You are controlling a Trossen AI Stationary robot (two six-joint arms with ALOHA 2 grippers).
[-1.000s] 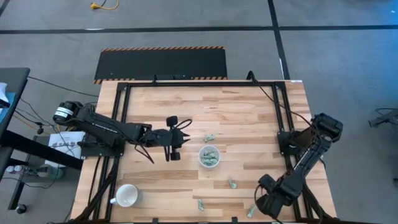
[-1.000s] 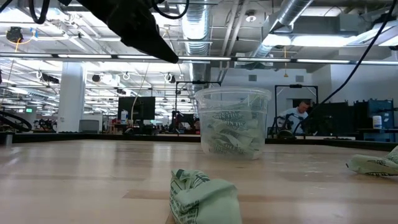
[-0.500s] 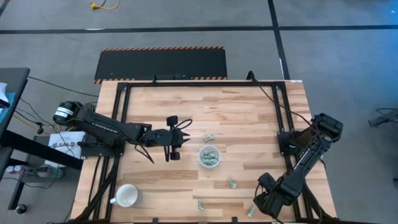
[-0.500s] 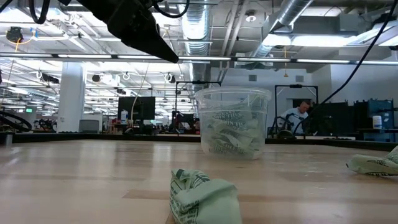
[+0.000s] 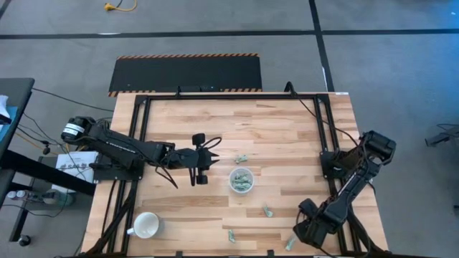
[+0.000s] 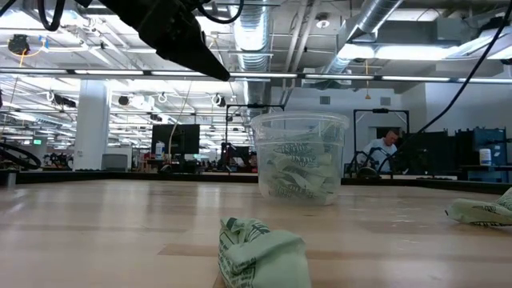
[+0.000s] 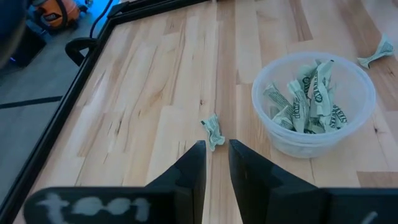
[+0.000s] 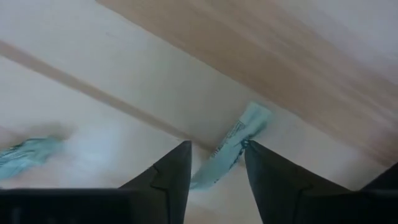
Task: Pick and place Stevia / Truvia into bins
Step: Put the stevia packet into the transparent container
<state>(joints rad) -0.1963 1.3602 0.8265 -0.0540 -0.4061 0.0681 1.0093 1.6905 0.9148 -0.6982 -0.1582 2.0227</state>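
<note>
High view: the right pincer point(image 5: 295, 240) is low at the table's point(image 5: 287, 136) near right corner, directly over a sachet point(image 5: 290, 244) at that edge. The cup point(image 5: 242, 180) stands mid-table, well apart from it. The left pincer point(image 5: 210, 159) waits near the cup.

Low view: the cup point(image 6: 300, 158) holds many sachets; loose ones lie nearer the camera.

Left wrist view: left pincer point(image 7: 216, 163) fingers nearly together, holding nothing.

Right wrist view: the right pincer's point(image 8: 216, 167) fingers stand apart, straddling the sachet point(image 8: 231, 144). Its long axis runs out ahead between the fingers, slanted; the near end lies in the gap. Not yet clamped.
</note>
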